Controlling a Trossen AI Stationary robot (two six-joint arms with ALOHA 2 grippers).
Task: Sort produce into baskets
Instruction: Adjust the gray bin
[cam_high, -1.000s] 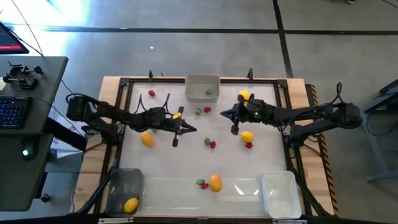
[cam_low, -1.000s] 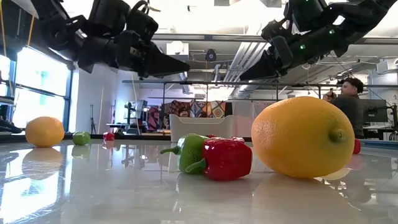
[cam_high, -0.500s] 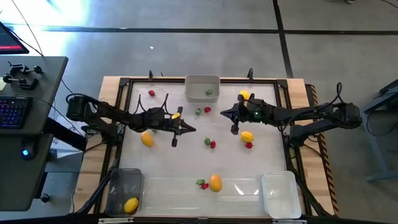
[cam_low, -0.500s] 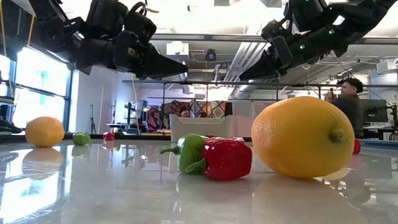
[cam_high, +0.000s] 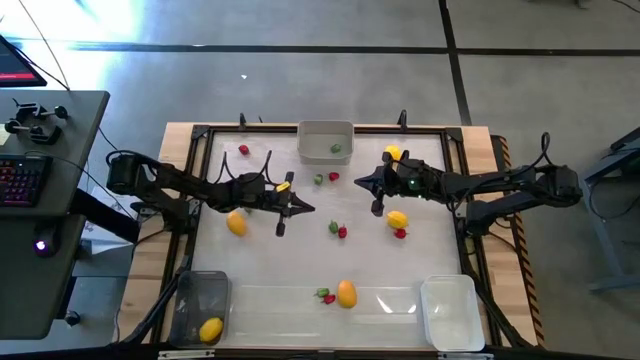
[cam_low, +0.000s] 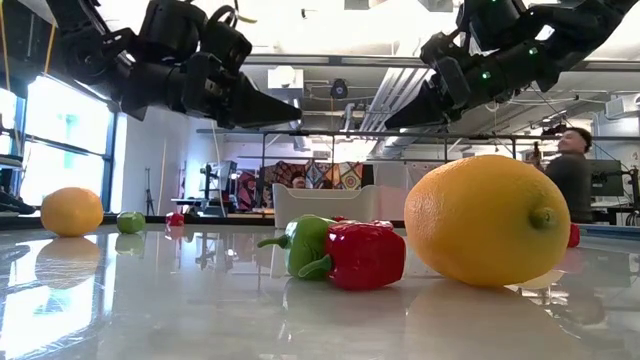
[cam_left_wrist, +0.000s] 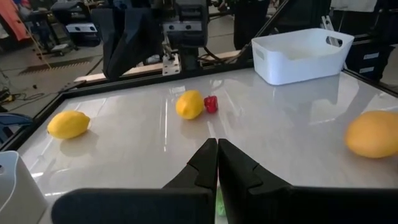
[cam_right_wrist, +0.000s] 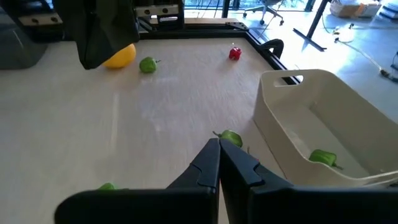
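Observation:
My left gripper (cam_high: 308, 208) is shut and empty, above the table's middle left; an orange-coloured fruit lies near its arm. My right gripper (cam_high: 360, 182) is shut and empty, above a green piece (cam_right_wrist: 231, 137) and a red piece (cam_high: 333, 176) in front of the pale grey basket (cam_high: 326, 133), which holds a green piece (cam_high: 337, 150). The clear dark basket (cam_high: 201, 297) at the near left holds a lemon (cam_high: 211, 329). The white basket (cam_high: 448, 312) stands at the near right. Both grippers hang clear of the table in the low view.
Loose on the table: lemons (cam_high: 397, 220), orange-coloured fruits, red pieces (cam_high: 342, 232), (cam_high: 400, 234), (cam_high: 243, 150), and green pieces (cam_high: 333, 227), (cam_high: 322, 293). A raised frame (cam_high: 465, 200) rims the table. A person (cam_low: 572, 175) stands in the room behind.

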